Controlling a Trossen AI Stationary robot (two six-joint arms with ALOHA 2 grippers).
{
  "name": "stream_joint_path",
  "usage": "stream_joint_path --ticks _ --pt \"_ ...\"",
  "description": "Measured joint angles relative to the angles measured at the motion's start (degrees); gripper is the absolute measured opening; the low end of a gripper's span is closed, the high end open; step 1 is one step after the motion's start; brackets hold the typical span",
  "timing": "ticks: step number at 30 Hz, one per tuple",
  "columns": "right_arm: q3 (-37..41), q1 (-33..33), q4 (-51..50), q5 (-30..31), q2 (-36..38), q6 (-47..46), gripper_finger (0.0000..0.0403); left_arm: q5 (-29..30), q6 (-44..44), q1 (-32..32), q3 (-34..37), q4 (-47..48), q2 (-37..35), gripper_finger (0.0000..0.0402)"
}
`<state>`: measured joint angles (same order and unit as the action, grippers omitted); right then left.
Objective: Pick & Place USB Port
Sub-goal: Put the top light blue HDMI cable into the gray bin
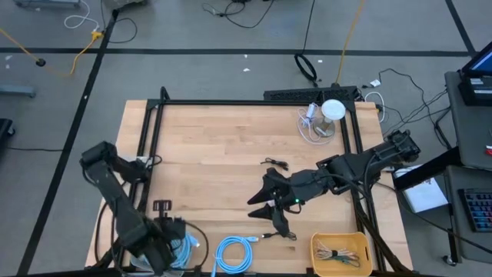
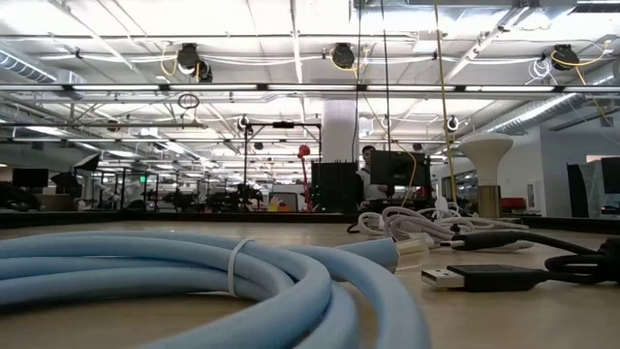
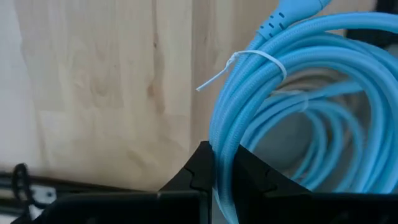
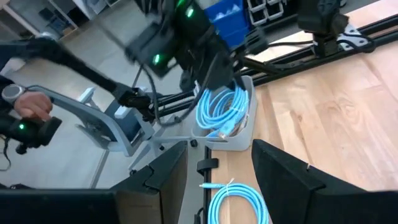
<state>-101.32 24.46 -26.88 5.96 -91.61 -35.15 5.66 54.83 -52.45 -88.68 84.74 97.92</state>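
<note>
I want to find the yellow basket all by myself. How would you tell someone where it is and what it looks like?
Start at the wooden table and go to its near right corner, just past the right gripper. There sits the yellow basket holding a small bundle of pale cables. The blue cable coil lies loose beside it; it is the only yellow container.

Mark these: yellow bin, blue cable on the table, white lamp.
yellow bin point(image 1: 340, 265): high view, near rim.
blue cable point(image 1: 234, 254): high view, coil's loop.
white lamp point(image 1: 333, 109): high view, round top.
</note>
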Motion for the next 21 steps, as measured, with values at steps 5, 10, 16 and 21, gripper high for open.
stream_joint_path --ticks 5,10,16,21 --pt "0.00 -0.58 0.00 0.02 0.00 -0.47 0.0171 0.82 0.63 -2.92 -0.02 2.91 3.29 0.0028" --pt "-0.02 -0.80 0.03 -0.02 0.00 -1.27 0.0171 1.11 2.96 -4.67 -0.04 2.47 3.22 0.0028" --pt "-0.02 -0.82 0.00 0.00 0.00 -1.63 0.0171 0.93 4.30 -6.33 -0.04 0.93 3.22 0.0028" --pt "-0.02 -0.82 0.02 0.02 0.00 -1.69 0.0171 1.96 4.42 -6.32 -0.04 0.46 3.22 0.0028"
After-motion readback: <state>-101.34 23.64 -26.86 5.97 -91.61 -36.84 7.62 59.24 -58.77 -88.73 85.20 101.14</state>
